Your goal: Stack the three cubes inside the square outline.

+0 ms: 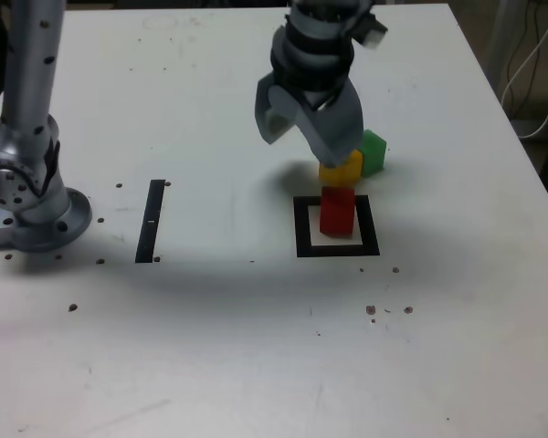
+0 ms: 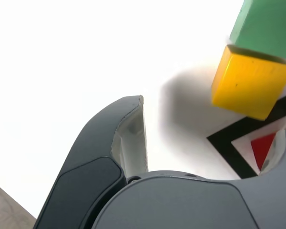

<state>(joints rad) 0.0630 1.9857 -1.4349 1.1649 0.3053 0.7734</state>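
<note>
Cubes, matte and sharp-edged: red cube inside glossy black square outline

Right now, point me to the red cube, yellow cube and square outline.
red cube (image 1: 337,211), exterior view, its front face.
yellow cube (image 2: 250,81), wrist view, middle of its large face.
square outline (image 1: 303,227), exterior view, the frame's black bar on that view's left.
</note>
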